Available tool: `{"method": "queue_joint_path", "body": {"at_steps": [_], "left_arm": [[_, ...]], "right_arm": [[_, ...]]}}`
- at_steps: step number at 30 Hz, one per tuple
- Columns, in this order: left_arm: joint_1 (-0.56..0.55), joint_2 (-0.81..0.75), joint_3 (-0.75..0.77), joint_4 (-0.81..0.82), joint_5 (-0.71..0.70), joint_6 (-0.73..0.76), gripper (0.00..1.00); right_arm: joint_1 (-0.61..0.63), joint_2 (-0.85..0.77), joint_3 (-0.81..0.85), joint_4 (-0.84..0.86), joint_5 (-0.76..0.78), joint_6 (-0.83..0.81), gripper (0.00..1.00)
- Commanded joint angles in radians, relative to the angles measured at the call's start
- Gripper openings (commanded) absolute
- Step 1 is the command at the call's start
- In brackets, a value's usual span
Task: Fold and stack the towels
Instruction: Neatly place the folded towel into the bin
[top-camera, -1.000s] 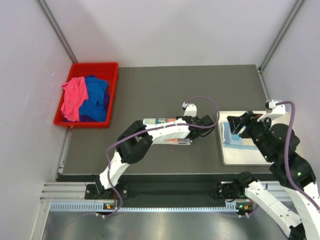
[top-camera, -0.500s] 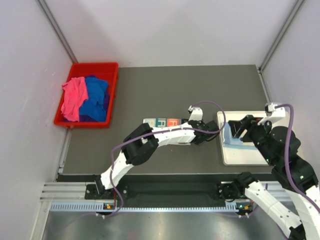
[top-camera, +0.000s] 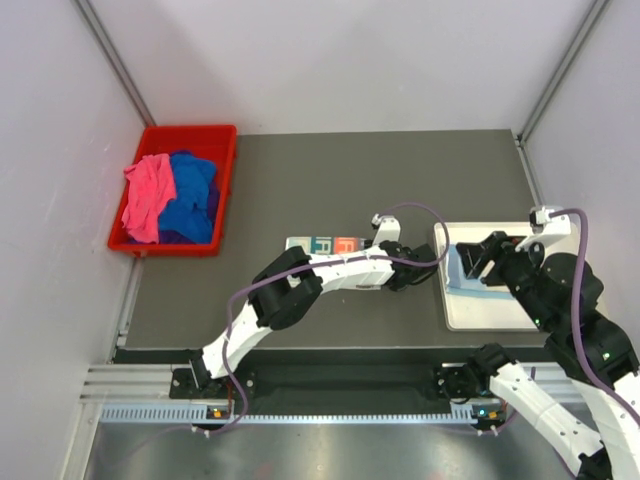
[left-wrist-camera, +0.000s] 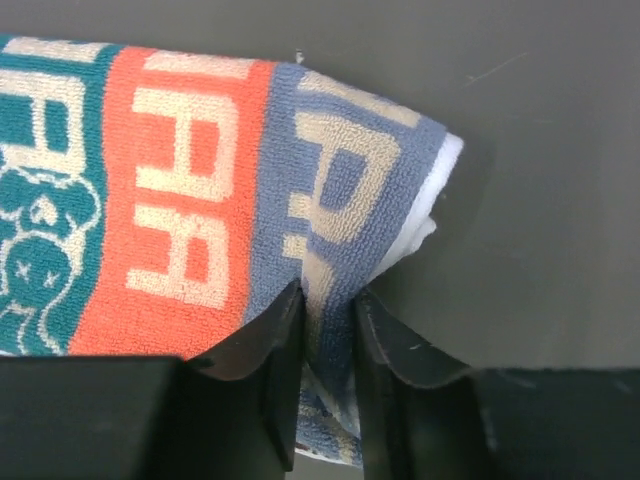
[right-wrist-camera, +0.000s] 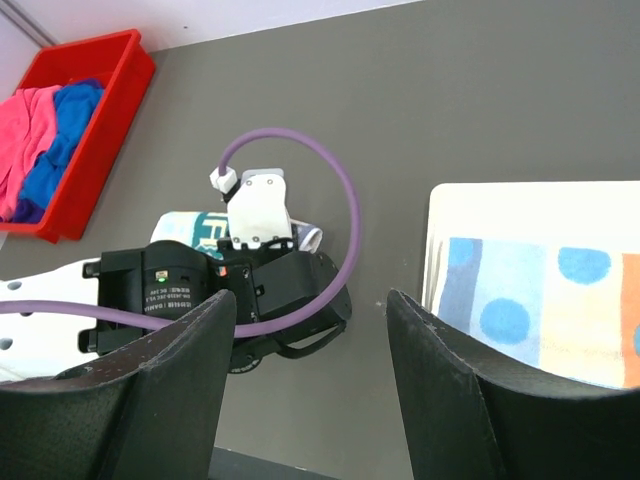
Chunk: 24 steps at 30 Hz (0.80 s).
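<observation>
Left fingers (left-wrist-camera: 270, 370) pinch corner of lettered towel (left-wrist-camera: 180, 200) beside tray (top-camera: 485, 312); thin hold may slip, undoing fold. Right fingers (right-wrist-camera: 470, 390) spread, empty, above tray

In the top view a bin (top-camera: 190, 129) holding heaped towels (top-camera: 170, 195) sat at the table's (top-camera: 400, 170) upper left, a folded towel (top-camera: 320, 243) lay at mid-frame, and right of it, near the right edge, a tray (top-camera: 482, 313) bore another towel (top-camera: 458, 280) on its upper part.
</observation>
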Motion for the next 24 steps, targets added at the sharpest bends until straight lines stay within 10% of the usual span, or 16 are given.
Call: {"method": "queue_joint_path", "body": {"at_steps": [1,4,24], "left_arm": [[0.008,0.031,-0.029,-0.049,0.009,-0.023,0.28],[0.015,0.011,-0.053,0.031,0.048,0.026,0.00],[-0.022,-0.152,0.042,0.477,0.454,0.084,0.00]], "right_arm": [[-0.006,-0.002,0.047,0.002,-0.010,-0.020,0.62],[-0.006,-0.001,0.057,-0.004,-0.009,-0.025,0.62],[-0.008,0.022,0.178,-0.067,0.019,-0.078,0.61]]}}
